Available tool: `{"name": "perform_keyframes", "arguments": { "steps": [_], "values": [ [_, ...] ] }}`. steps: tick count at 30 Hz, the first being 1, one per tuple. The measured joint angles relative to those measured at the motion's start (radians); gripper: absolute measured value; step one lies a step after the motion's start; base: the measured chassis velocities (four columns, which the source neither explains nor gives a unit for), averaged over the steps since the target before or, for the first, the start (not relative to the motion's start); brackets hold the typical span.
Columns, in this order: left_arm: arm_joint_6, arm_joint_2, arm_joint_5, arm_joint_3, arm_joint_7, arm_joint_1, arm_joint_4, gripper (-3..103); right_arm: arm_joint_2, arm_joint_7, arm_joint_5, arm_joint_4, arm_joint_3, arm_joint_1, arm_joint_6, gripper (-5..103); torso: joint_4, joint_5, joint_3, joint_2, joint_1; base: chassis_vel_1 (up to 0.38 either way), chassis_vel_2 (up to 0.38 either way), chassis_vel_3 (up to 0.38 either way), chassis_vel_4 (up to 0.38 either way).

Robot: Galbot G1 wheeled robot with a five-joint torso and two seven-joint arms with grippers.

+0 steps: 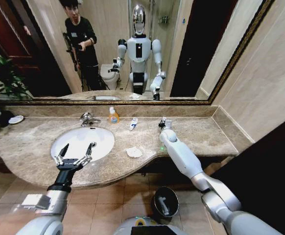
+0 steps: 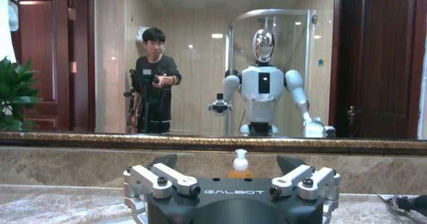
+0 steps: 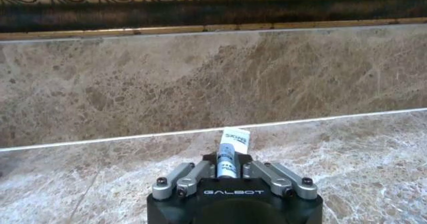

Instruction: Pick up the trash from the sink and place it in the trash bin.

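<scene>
at the far left of the marble counter (image 1: 15,142) a small plate (image 1: 15,119) lies beside a potted plant (image 1: 0,83). next comes the left gripper (image 1: 77,153), hovering over the near part of the sink (image 1: 103,134) with its fingers spread wide and nothing between them; the left wrist view shows the same open jaws facing the mirror. the white basin itself looks bare, with the chrome tap (image 1: 87,119) at its back rim and the orange-yellow soap bottle (image 1: 113,116) just beside that. a small white tube (image 1: 133,124) lies on the counter near the back wall, and a crumpled white tissue (image 1: 134,152) sits near the front edge, just right of the basin. the tissue should be very light and soft, so it would crush in any pinch; taking it by its raised middle looks easiest.

further right, the right gripper (image 1: 163,123) is down near the back wall, its fingers closed on a small blue-marked tube (image 3: 229,156), held around its lower body with the flat crimped end sticking out. the tube seems light, somewhat squashy and smooth, so a mid-body hold suits it.

on the floor below the counter stands the trash bin (image 1: 157,196), dark inside, with something pale already lying in it, too small to identify.
</scene>
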Motion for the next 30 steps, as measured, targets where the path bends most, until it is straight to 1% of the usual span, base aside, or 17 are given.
{"name": "perform_keyframes", "arguments": {
  "steps": [4, 6, 8, 11, 13, 21, 24, 25, 27, 29, 30],
  "values": [
    [0.0, 0.0, 0.0, 0.0, 0.0, 0.0, 0.0, 100, -0.016, 0.0, -0.014, 0.027, -0.005, -0.011, 0.004, 5, 0.0, 0.0001, 0.0, 0.0, 0.0, 0.0, 0.0, 0.0, 0.0],
    [0.0, 0.0, 0.0, 0.0, 0.0, 0.0, 0.0, 100, -0.024, 0.0, -0.015, 0.038, -0.007, -0.015, 0.004, 5, 0.0, 0.0003, 0.0, 0.0, 0.0, 0.0, 0.0, 0.0, 0.0],
    [0.0, 0.0, 0.0, 0.0, 0.0, 0.0, 0.0, 100, -0.039, 0.0, -0.023, 0.055, -0.008, -0.023, 0.006, 1, 0.0, 0.0005, 0.0, 0.0, 0.0, 0.0, 0.0, 0.0, 0.0],
    [0.0, 0.0, 0.0, 0.0, 0.0, 0.0, 0.0, 100, -0.053, -0.001, -0.034, 0.074, 0.0, -0.036, 0.011, 0, 0.0, 0.0003, 0.0, 0.0, 0.0, 0.0, 0.0, 0.0, 0.0],
    [0.0, 0.0, 0.0, 0.0, 0.0, 0.0, 0.0, 100, -0.079, -0.008, -0.043, 0.103, 0.004, -0.061, 0.02, 0, 0.0, 0.0003, 0.0, 0.0, 0.0, 0.0, 0.0, 0.0, 0.0],
    [0.0, 0.0, 0.0, 0.0, 0.0, 0.0, 0.0, 100, -0.104, -0.026, -0.06, 0.149, 0.023, -0.09, 0.048, 0, 0.0, 0.0003, 0.0, 0.0, 0.0, 0.0, 0.0, 0.0, 0.0],
    [0.0, 0.0, 0.0, 0.0, 0.0, 0.0, 0.0, 100, -0.136, -0.054, -0.06, 0.214, 0.056, -0.12, 0.048, 0, 0.0002, 0.0003, 0.0, 0.0, 0.0, 0.0, 0.0, 0.0, 0.0],
    [0.0, 0.0, 0.0, 0.0, 0.0, 0.0, 0.0, 100, -0.136, -0.054, -0.06, 0.214, 0.056, -0.12, 0.048, 0, 0.0002, 0.0003, 0.0, 0.0, 0.0, 0.0, 0.0, 0.0, 0.0],
    [0.0, 0.0, 0.0, 0.0, 0.0, 0.0, 0.0, 100, -0.159, -0.074, -0.06, 0.262, 0.076, -0.146, 0.041, 0, 0.0002, 0.0002, 0.0, 0.0, 0.0, 0.0, 0.0, 0.0, 0.0],
    [0.0, 0.0, 0.0, 0.0, 0.0, 0.0, 0.0, 100, -0.205, -0.094, -0.053, 0.403, 0.131, -0.246, 0.007, 0, 0.0001, 0.0003, 0.0, 0.0, 0.0, 0.0, 0.0, 0.0, 0.0],
    [0.0, 0.0, 0.0, 0.0, 0.0, 0.0, 0.0, 100, -0.21, -0.095, -0.051, 0.419, 0.138, -0.26, 0.003, 0, 0.0001, 0.0003, 0.0, 0.0, 0.0, 0.0, 0.0, 0.0, 0.0]
  ]
}}
